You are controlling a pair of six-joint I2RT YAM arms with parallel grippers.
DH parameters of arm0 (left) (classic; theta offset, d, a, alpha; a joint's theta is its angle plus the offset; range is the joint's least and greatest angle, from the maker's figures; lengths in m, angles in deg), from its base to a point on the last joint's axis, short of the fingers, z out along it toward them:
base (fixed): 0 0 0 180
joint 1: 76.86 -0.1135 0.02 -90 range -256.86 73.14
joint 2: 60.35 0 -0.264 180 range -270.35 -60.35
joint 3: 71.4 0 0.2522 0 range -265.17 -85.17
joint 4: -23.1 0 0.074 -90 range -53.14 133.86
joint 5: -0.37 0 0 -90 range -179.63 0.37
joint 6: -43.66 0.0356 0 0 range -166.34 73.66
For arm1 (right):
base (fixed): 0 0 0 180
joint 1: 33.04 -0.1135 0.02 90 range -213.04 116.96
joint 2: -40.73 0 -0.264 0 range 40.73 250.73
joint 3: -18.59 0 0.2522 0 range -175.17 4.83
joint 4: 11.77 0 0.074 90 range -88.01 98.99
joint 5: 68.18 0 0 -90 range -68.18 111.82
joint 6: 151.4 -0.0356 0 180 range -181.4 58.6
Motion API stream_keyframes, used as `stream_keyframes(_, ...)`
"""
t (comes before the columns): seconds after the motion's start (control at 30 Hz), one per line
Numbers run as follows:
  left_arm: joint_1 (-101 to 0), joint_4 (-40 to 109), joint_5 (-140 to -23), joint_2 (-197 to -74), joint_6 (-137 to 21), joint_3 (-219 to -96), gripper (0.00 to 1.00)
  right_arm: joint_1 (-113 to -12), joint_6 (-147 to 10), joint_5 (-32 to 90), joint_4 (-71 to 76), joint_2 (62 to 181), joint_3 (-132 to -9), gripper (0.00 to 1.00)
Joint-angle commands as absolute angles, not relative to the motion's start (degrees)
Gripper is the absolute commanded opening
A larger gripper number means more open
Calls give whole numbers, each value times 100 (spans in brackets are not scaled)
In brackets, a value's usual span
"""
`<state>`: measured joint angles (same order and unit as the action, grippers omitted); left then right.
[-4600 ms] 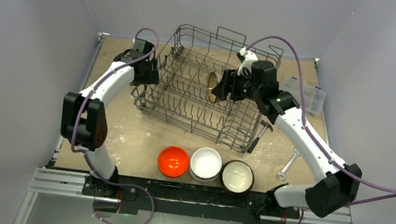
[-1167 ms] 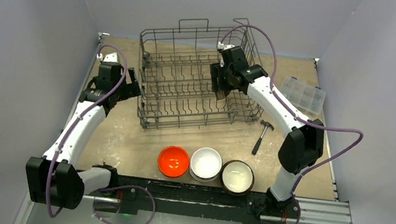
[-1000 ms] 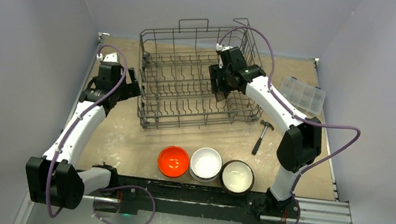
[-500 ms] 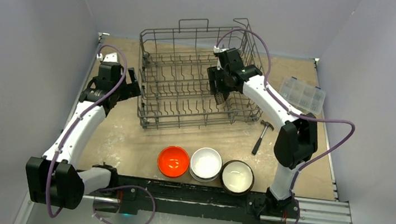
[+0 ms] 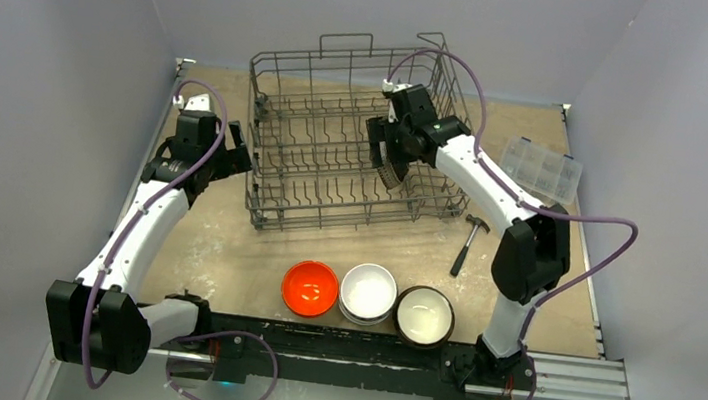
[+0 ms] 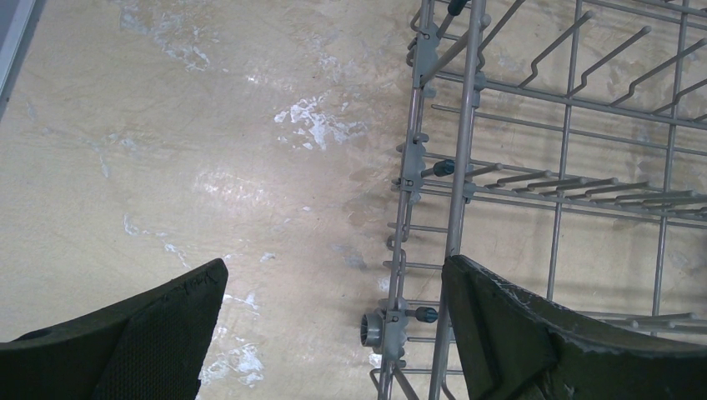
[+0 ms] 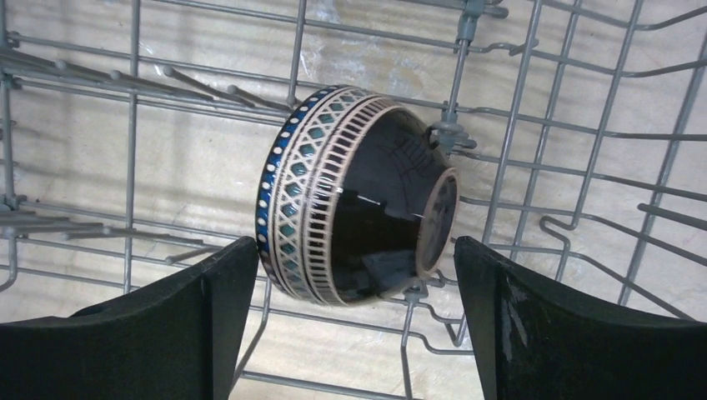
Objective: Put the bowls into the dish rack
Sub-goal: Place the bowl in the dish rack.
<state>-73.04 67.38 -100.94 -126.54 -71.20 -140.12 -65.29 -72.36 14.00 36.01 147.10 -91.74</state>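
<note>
Loading was judged barely begun: one dark, blue-banded ceramic bowl (image 7: 358, 196) was seen on edge among the tines of the large grey wire dish rack (image 5: 358, 216), right pincer (image 7: 354, 250) and left pincer (image 6: 333, 267) both spread, empty. An orange-red bowl (image 5: 310, 288), white bowl (image 5: 368, 290) and cream-lined dark bowl (image 5: 424, 316) were seen unloaded at the surface (image 5: 224, 246)'s near edge.

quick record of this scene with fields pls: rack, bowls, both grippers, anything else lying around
rack: dish rack, upright
loaded: patterned bowl, on its side among the tines
waiting: orange bowl, white bowl, dark bowl, in a row outside the rack
right gripper: open, a finger either side of the patterned bowl
left gripper: open, empty, at the rack's left wall
other: hammer and clear box, right of the rack
</note>
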Motion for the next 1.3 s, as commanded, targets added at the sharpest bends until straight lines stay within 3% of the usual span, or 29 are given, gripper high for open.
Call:
stream_keyframes(0.0,-7319,7168,-10282,-12624,-6910,-13873,99,-6558,-7197,1374,3315,14084,-9189,92)
stream_keyframes(0.53,-7319,7166,-10265,-12635,-6903,-13878,99,-6706,-7018,1687,3241,14265,-8975,95)
stream_keyframes(0.8,-7323,7166,-10253,-12643,-6907,-13869,99,-6828,-7080,851,3514,14686,-9141,94)
stream_keyframes(1.17,-7325,7166,-10247,-12644,-6902,-13867,99,-6803,-7264,841,3579,14693,-9104,79)
stream_keyframes(1.27,-7322,7164,-10246,-12644,-6907,-13869,99,-6723,-7273,1148,3536,14683,-9058,71)
